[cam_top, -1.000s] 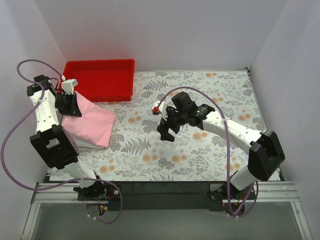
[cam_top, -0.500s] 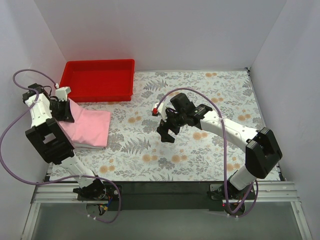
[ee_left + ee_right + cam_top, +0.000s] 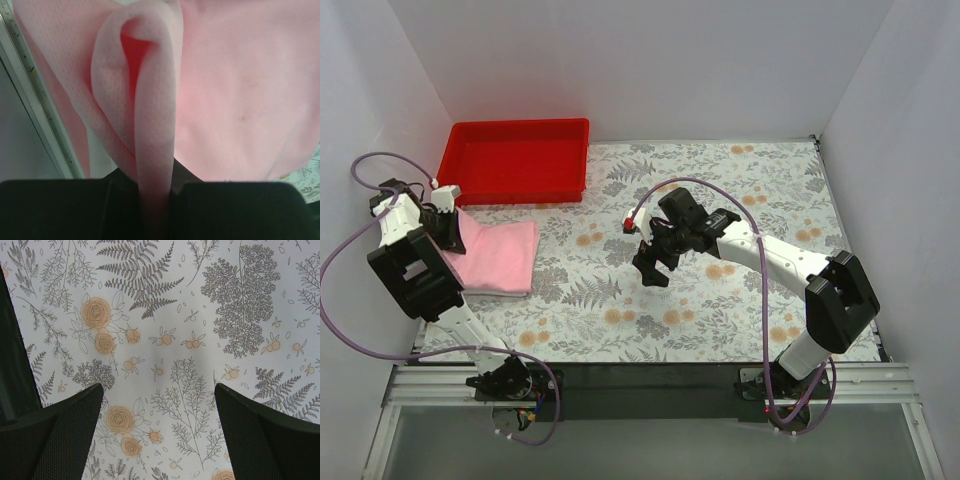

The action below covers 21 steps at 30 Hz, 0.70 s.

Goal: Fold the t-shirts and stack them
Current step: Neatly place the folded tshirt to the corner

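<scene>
Folded pink t-shirt [image 3: 498, 256] lies at the far left of the desk, on the floral tablecloth [image 3: 720, 175], just in front of the red tray [image 3: 515, 128] and apart from it. From the top camera it reads as a flat, roughly four-sided block of soft light-pink cloth, its right edge straight and its surface smooth. A paler strip runs along its near edge; it may be a second, whiter layer underneath, but the view is too small to be sure.

The left gripper [image 3: 448, 226] sits over the left end of the cloth, pressed together on it. In the left wrist view the gripper [image 3: 155, 205] pinches a raised ridge of the pink t-shirt [image 3: 235, 100]: the fabric rises out of the dark fingers [image 3: 240, 210] as a narrow upright fold, then curls over into a rounded loop whose hollow shows red. The weave is a fine mesh, with soft creases fanning away to the right. A corner of the tablecloth [image 3: 311, 176] peeks out at the lower right.

The right gripper [image 3: 651, 267] hangs over the middle of the desk, well apart from the shirt, spread wide and holding nothing. Its wrist camera shows the gripper [image 3: 160, 440] with both black fingers [image 3: 60, 440] apart above bare tablecloth [image 3: 165, 315] printed with grey ferns and orange roses.
</scene>
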{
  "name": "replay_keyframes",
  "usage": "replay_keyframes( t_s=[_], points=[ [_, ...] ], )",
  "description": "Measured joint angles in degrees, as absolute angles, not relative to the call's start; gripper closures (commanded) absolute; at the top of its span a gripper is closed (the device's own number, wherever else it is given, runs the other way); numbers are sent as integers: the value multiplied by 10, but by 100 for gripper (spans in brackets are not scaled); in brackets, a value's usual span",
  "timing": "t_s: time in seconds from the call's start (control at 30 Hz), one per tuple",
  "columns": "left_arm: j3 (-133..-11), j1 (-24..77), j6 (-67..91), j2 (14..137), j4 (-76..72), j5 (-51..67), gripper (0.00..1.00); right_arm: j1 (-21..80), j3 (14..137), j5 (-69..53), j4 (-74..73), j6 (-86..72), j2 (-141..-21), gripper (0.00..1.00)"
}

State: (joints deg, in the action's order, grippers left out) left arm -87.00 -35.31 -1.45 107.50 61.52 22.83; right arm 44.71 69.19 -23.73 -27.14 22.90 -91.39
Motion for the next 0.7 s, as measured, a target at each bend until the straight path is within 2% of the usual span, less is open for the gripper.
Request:
replay_keyframes(
  t_s=[0.23, 0.3, 0.37, 0.4, 0.5, 0.57, 0.67, 0.7],
  points=[
    [-870, -355, -17, 1098, 592, 213, 98, 447, 692, -237, -271, 229, -916, 1],
    [-870, -355, -17, 1102, 588, 209, 86, 447, 692, -237, -271, 229, -916, 2],
    [-870, -355, -18, 1104, 582, 202, 78, 447, 692, -237, -271, 229, -917, 2],
    [-870, -355, -18, 1104, 580, 198, 67, 447, 692, -237, -271, 229, -917, 2],
    [-870, -356, -18, 1104, 568, 187, 52, 447, 692, -237, -272, 229, -917, 2],
    [-871, -356, -19, 1103, 561, 180, 44, 447, 692, -237, -272, 229, -917, 2],
    [-886, -356, -18, 1103, 562, 168, 38, 447, 692, -237, -272, 229, -917, 1],
    [-898, -356, -19, 1103, 565, 165, 30, 447, 692, -237, -272, 228, -917, 2]
  ],
)
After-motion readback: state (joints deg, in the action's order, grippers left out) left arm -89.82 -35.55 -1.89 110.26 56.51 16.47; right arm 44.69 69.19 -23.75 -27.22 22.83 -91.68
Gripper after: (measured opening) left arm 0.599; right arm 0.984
